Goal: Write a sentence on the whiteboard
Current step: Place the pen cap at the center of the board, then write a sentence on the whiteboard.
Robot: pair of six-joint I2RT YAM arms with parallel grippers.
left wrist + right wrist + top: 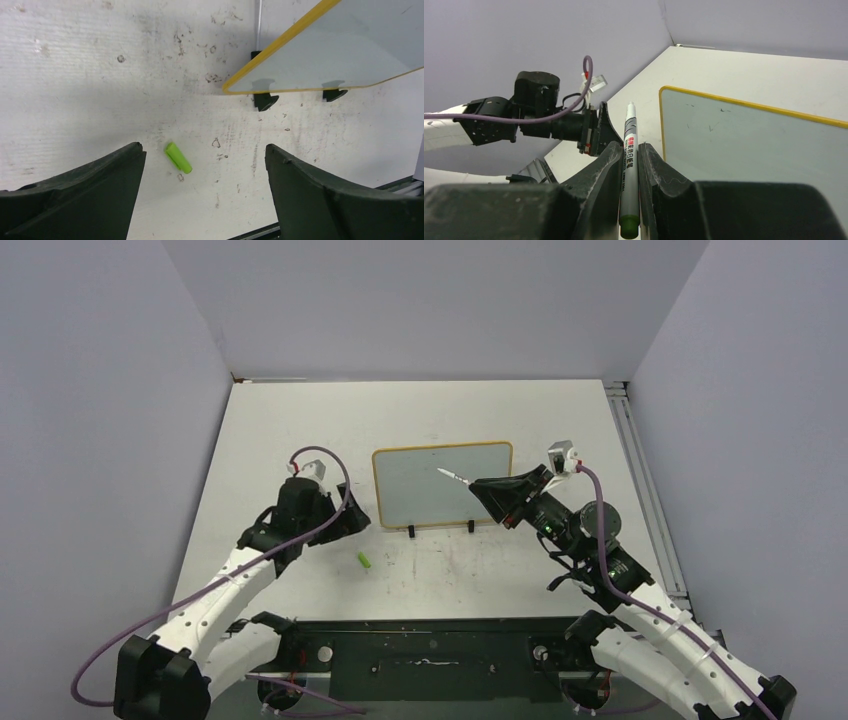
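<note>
Left of right hand (478, 485), whiteboard (420, 492), marker (452, 476) gripped

The whiteboard (420, 490) stands on 2 feet (411, 532) in the middle of the table (300, 420). The marker cap (366, 560) lies before it, to the left. The marker (452, 476) is near the board's right half.

The left claw (204, 150) stood with its two dark fingers (90, 190) spread wide apart above the table (75, 90), holding nothing. A small green cap (178, 158) lay flat on the scuffed white surface between them, nearer the left finger and touching neither. The whiteboard (350, 45), yellow-edged, stood at upper right on two black feet (264, 101), well apart from the cap.
</note>
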